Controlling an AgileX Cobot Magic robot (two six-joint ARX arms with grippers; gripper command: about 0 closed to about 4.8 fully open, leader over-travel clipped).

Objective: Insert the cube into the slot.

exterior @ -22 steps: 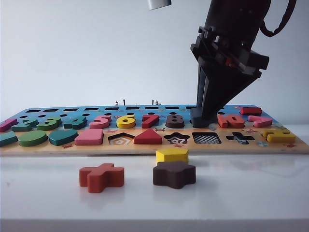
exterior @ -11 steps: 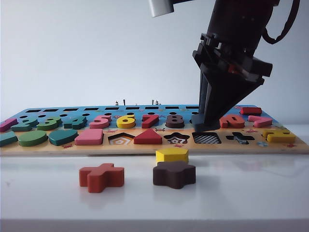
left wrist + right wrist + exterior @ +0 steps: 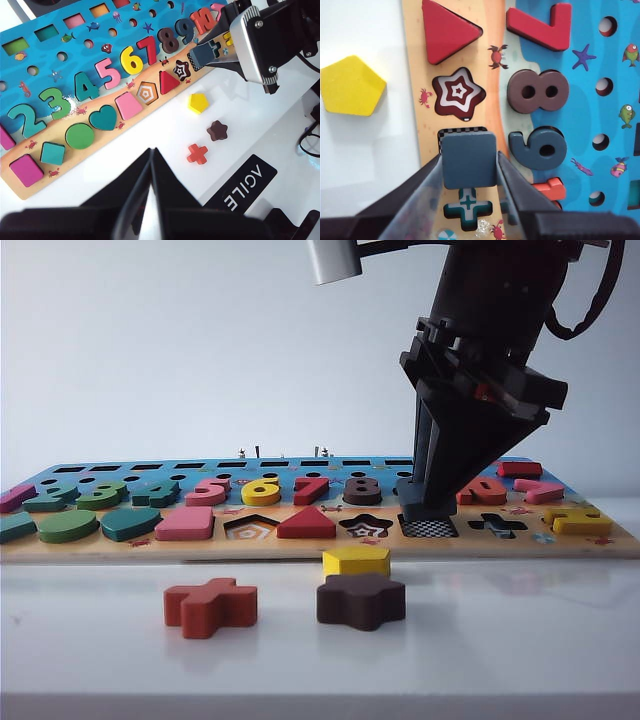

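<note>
Right wrist view: right gripper [image 3: 469,165] clamps cube [image 3: 469,159] over slot [image 3: 462,132]; left gripper [image 3: 150,165] closed, apart.

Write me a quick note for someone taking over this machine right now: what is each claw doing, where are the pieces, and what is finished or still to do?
Right gripper: jaws shut on the cube, held just above the slot on the puzzle board, slightly off line; a strip of checkered bottom shows on two sides.
Left gripper: jaws shut, holding nothing, hanging over the bare table away from the board.
Loose in front of the board: yellow pentagon, brown star block, red cross.
Done: the cube is picked up and brought to the slot.
Left: line it up, lower it in, open the jaws.
</note>
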